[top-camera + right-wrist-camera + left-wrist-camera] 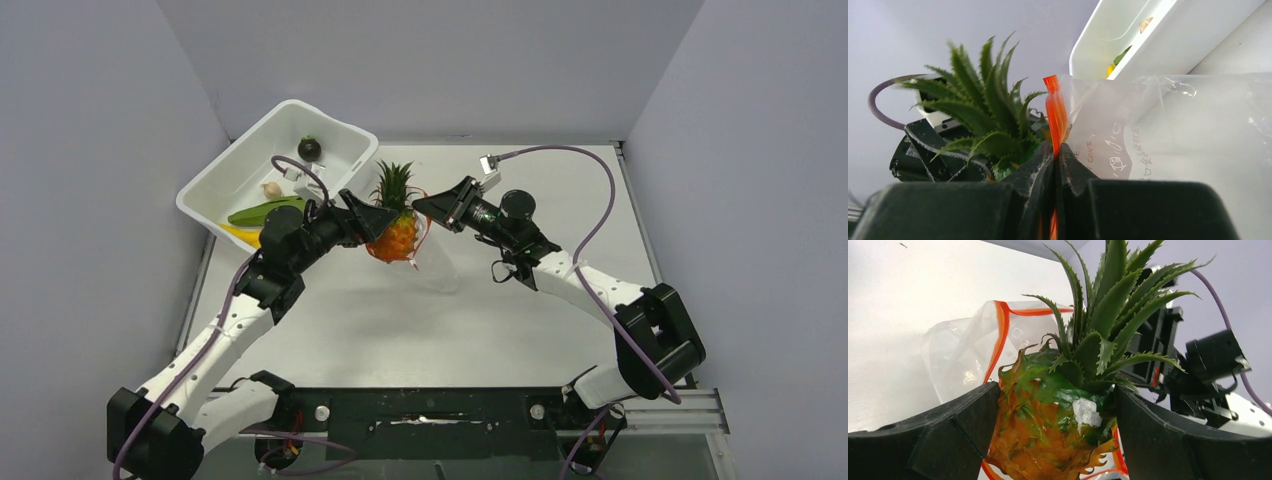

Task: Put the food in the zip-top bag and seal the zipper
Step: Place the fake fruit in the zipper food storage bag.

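Note:
My left gripper (372,222) is open around the orange pineapple (396,236) with its green crown, at the mouth of the clear zip-top bag (438,262). In the left wrist view the open fingers are on either side of the pineapple's body (1048,430), with the open bag (965,357) and its red zipper (1000,335) just behind it. My right gripper (422,206) is shut on the zipper strip (1055,112) and holds the bag's mouth edge up. The bag's clear body (1188,130) hangs to the right in the right wrist view, and the pineapple crown (983,110) is to the left.
A large white tub (250,165) stands at the back left, behind the left arm. It holds a green leafy piece (265,211), a yellow piece (240,236), a dark round piece (309,149) and a small pale piece (271,189). Grey walls enclose the table.

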{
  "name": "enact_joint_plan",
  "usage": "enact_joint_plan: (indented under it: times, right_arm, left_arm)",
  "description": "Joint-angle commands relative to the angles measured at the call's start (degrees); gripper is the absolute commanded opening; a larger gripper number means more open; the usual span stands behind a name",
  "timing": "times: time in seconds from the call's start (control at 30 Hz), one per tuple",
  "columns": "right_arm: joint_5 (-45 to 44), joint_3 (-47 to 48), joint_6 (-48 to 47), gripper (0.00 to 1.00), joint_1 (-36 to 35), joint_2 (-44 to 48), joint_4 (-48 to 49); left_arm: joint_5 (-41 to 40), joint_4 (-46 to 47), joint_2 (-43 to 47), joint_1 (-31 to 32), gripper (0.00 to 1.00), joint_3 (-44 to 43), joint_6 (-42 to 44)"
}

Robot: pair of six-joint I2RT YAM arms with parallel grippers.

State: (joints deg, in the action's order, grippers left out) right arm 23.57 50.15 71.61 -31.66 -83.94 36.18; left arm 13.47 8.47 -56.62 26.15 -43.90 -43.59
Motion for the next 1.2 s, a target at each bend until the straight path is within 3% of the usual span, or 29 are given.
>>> enact_joint_plan:
  times: [0.0,0.07,0.57,0.77,0.9,1.03,1.17]
  right_arm:
    - [0.6,-0.1,-0.2,0.0,0.5,2.9,3.9]
    - [0.8,-0.1,-0.3,0.0,0.5,2.8,4.0]
    - [0.9,-1.1,1.1,0.0,2.1,4.0,4.9]
    - [1.2,-0.6,1.9,0.0,3.1,4.6,4.9]
    - [1.6,0.0,2.4,0.0,3.7,5.1,4.5]
    - [1.4,0.8,2.4,0.0,4.0,6.1,4.0]
    - [1.5,1.6,3.0,0.0,3.9,6.5,3.8]
  left_arm:
    - [3.0,0.8,-3.7,-2.0,0.89,-5.5,-2.6]
    - [3.5,1.2,-4.6,-2.1,0.97,-5.3,-4.0]
    - [9.4,-10.0,-4.0,-5.7,0.96,-11.2,2.6]
    - [4.6,-17.9,0.2,-8.9,0.77,-8.8,5.1]
    - [5.2,-18.1,3.5,-10.1,0.64,-5.0,3.3]
    - [9.1,-12.9,6.3,-10.3,0.42,-0.2,-2.5]
    - [12.7,-2.9,7.8,-10.2,0.32,6.7,-10.5]
